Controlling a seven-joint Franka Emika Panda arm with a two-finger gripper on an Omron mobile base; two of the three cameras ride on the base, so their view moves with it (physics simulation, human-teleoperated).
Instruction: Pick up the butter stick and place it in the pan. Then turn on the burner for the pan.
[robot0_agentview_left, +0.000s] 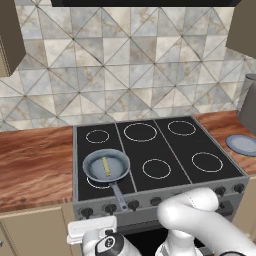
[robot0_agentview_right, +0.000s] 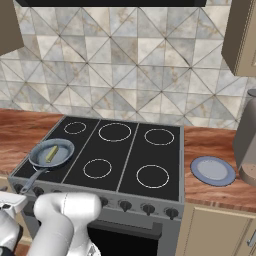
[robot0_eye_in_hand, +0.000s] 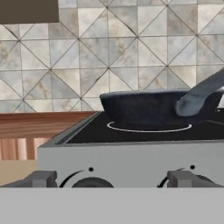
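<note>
Butter stick lay inside the pan, which sat on the front-left burner of the stove, handle pointing toward the knobs; fingers were spread wide and empty, low before the stove front below the pan; plate right of the stove on the surface

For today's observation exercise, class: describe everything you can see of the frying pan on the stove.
The pan is round, grey-blue and metallic-looking, with a shallow bowl and a long straight grey handle reaching toward the stove's front edge. It sits upright on the front-left burner of the black glass stove, covering most of its white ring. A thin pale-yellow butter stick lies flat inside it.
</note>
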